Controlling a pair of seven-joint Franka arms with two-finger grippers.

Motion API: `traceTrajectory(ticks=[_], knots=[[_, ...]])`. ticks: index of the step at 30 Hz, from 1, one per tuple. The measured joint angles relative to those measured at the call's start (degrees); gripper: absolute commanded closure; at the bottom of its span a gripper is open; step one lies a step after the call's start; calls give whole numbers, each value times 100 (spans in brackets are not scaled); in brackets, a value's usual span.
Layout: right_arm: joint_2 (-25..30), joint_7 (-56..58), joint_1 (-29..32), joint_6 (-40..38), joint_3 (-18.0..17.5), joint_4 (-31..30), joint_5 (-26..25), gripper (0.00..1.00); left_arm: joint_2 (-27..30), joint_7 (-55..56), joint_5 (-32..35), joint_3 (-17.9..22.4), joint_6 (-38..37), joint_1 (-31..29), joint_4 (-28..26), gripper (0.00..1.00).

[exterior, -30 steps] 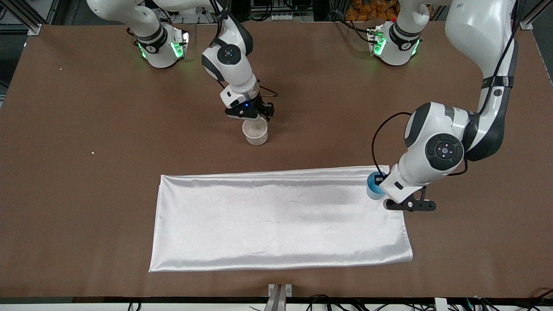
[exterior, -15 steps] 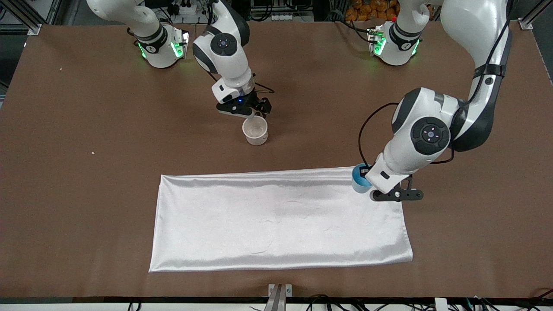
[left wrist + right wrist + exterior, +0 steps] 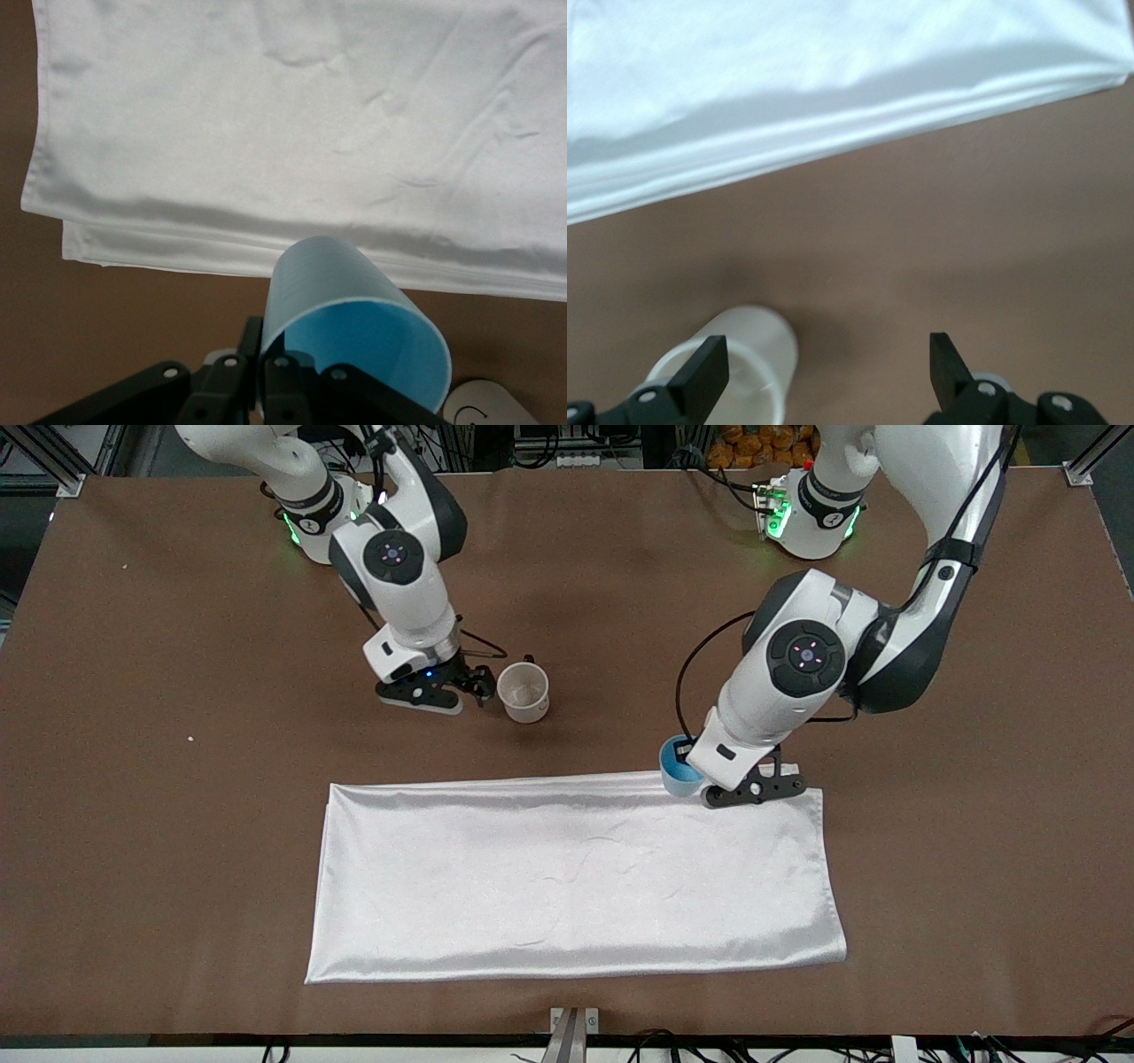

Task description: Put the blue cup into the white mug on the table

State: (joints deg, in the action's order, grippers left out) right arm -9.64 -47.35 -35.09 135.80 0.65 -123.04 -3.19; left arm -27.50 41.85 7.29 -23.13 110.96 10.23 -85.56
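Carrying the blue cup [image 3: 676,771] to the white mug [image 3: 524,692] is the step in hand, as I judge it. The left hand [image 3: 689,772] has its fingers clamped on the cup's rim and holds it in the air over the edge of the white satin cloth [image 3: 576,877] that lies farther from the front camera. The left wrist view shows the cup [image 3: 353,323] pinched at its wall, mouth toward the camera.

To do it well, keep the cup high enough to clear the mug's rim, bring it squarely over the mouth, and lower it straight. The cup looks only a little narrower than the mug, so an off-centre descent would likely catch the rim and tip the mug. Release only once the cup is seated.

The right hand [image 3: 474,688] sits low just beside the mug, toward the right arm's end of the bench [image 3: 177,824], fingers apart and gripping nothing. Its wrist view shows the mug [image 3: 744,354] near one finger; whether they touch I cannot tell.

The mug stands upright on the bare bench and looks empty. The cup's interior is also empty.
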Motion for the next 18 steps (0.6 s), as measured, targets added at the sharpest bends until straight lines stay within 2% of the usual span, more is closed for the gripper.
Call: traceTrajectory(ticks=[5, 18], knots=[[-22, 1110, 664, 0, 22, 43, -7, 0, 0, 543, 0, -159, -13, 160, -1, 100], [-224, 3437, 2011, 10, 38, 384, -8, 0, -43, 1689, 0, -185, 33, 970, -20, 100]])
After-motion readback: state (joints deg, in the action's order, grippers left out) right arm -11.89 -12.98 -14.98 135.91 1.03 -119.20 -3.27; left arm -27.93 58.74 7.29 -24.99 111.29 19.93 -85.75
